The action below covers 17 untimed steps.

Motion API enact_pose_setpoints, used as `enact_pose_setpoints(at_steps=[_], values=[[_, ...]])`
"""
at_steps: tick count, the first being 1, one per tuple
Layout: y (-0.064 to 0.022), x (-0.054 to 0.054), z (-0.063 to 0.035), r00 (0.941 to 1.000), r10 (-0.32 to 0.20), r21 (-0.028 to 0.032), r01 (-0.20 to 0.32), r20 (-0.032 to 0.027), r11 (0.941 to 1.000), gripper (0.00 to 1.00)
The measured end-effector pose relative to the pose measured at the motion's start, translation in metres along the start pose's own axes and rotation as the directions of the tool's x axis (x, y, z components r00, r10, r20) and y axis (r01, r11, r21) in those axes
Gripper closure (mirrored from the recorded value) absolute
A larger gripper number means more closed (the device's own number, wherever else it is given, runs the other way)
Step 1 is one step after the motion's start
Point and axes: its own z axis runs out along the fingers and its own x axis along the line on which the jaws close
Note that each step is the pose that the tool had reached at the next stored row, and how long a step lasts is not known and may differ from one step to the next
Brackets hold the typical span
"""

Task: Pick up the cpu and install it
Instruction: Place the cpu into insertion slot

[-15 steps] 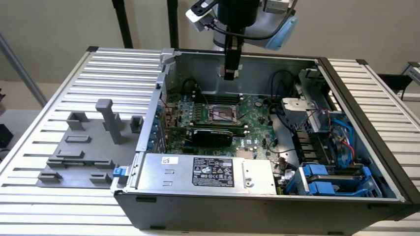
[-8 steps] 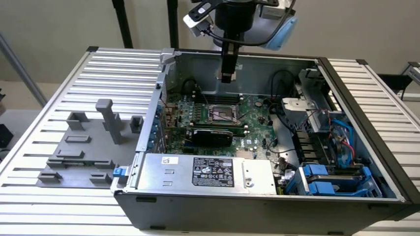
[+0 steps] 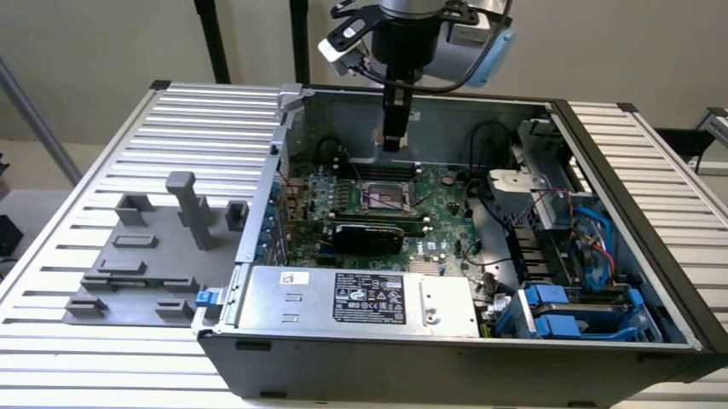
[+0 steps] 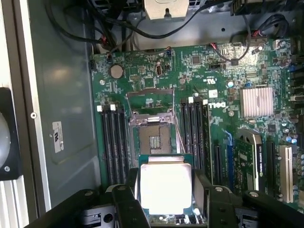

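The cpu [image 4: 165, 188], a small square chip with a pale silvery top, sits between my gripper's [image 4: 166, 192] black fingers [image 4: 131, 190], which are shut on its two sides. It hangs above the green motherboard [image 4: 223, 118], just short of the open, dark metal-framed socket [image 4: 154, 137]. In the exterior view my gripper [image 3: 394, 143] points straight down inside the open computer case, above the far part of the motherboard [image 3: 438, 192], with the socket [image 3: 387, 198] below and a little nearer.
Black memory slots [image 4: 114, 142] flank the socket on both sides. A long black expansion card [image 3: 364, 234] lies in front of it. The power supply [image 3: 358, 298], blue drive bays [image 3: 569, 311], loose cables [image 3: 489, 141] and the case walls [image 3: 285, 111] hem the board in. Grey fixtures [image 3: 142, 247] stand on the table at the exterior view's left.
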Motion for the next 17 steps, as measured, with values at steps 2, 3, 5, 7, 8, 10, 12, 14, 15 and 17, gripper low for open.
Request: enact_pose_setpoints(at_steps=[2,3,5,7,8,10,12,14,15,17], values=[[0.0001,0.0,0.0036,0.9998,-0.018,0.0002,0.018,-0.0003,0.9998,0.45],[0.0002,0.001,0.0055,0.9996,-0.027,0.0003,0.027,-0.0004,0.9996,0.45],[0.001,0.001,0.0091,0.9991,-0.043,0.0007,0.043,0.0009,0.9991,0.45],[0.0027,0.001,0.0127,0.9984,-0.056,0.0008,0.056,0.003,0.9984,0.45],[0.0038,0.002,0.0145,0.9981,-0.062,0.0008,0.061,0.0042,0.9981,0.45],[0.006,0.002,0.0184,0.9974,-0.072,0.001,0.072,0.0061,0.9974,0.45],[0.0073,0.002,0.0219,0.9967,-0.081,0.0011,0.081,0.0062,0.9968,0.45],[0.0081,0.002,0.0256,0.9962,-0.087,0.0011,0.087,0.0061,0.9962,0.45],[0.0083,0.002,0.0274,0.9959,-0.09,0.0012,0.09,0.0061,0.9959,0.45],[0.0083,0.002,0.031,0.9954,-0.095,0.0013,0.095,0.0061,0.9955,0.45]])
